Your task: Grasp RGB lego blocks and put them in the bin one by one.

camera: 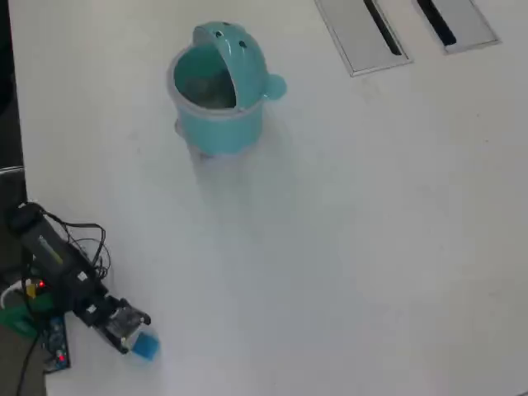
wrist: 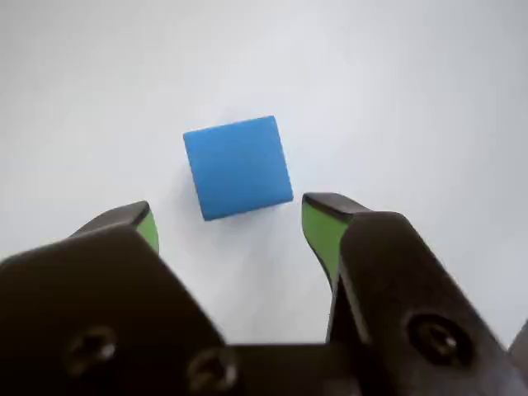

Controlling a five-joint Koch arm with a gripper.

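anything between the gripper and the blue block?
Nothing. In the wrist view only bare white table separates the open gripper from the blue block.

Office-like desk, white tabletop (camera: 346, 247), grey cable-slot panels (camera: 363, 33)

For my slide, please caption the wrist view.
Open gripper hovers just short of the blue lego block on the white table.

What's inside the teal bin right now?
In the overhead view, the bin stands open with its lid up; the interior looks murky, and no block can be made out inside.
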